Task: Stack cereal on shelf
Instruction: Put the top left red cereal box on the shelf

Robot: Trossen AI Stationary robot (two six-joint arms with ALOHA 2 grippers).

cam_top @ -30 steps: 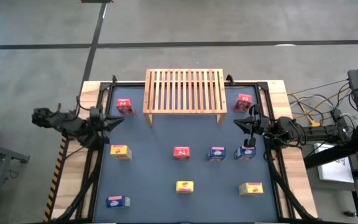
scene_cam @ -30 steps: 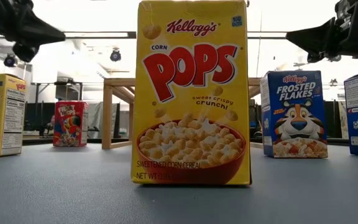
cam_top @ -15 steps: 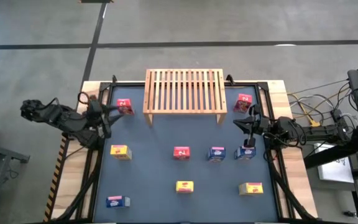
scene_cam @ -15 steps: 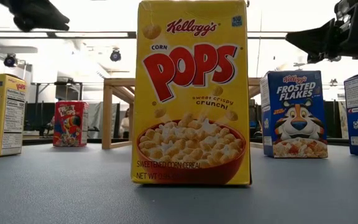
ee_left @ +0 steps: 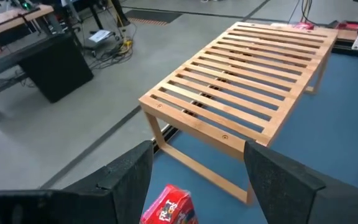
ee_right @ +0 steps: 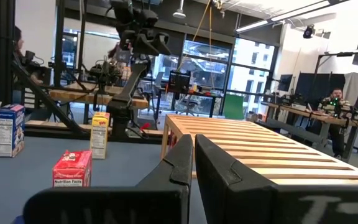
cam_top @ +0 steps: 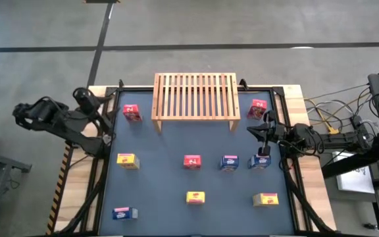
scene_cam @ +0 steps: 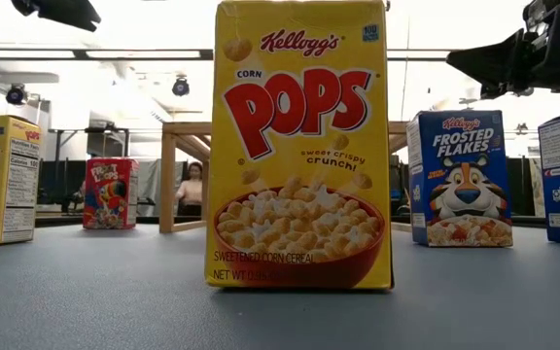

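Several small cereal boxes stand on their bases on the blue-grey table mat. Among them are a red one at the far left, a red one at the far right and a yellow one near the front. The shelf, a light wooden slatted rack, stands on its legs at the far middle with nothing on it. My left gripper hangs open above the table's left edge, and the far-left red box shows low between its fingers, untouched. My right gripper is shut and holds nothing, in the air by the right edge.
More boxes stand in a middle row: yellow, red, blue, blue. A yellow box and a blue box stand at the front. A black frame borders the mat. A person sits beyond the table.
My left gripper has risen well above the table and drawn back toward the left edge, turning toward the shelf. Its fingers, shut a second ago, have opened. The boxes and my right arm have kept still.
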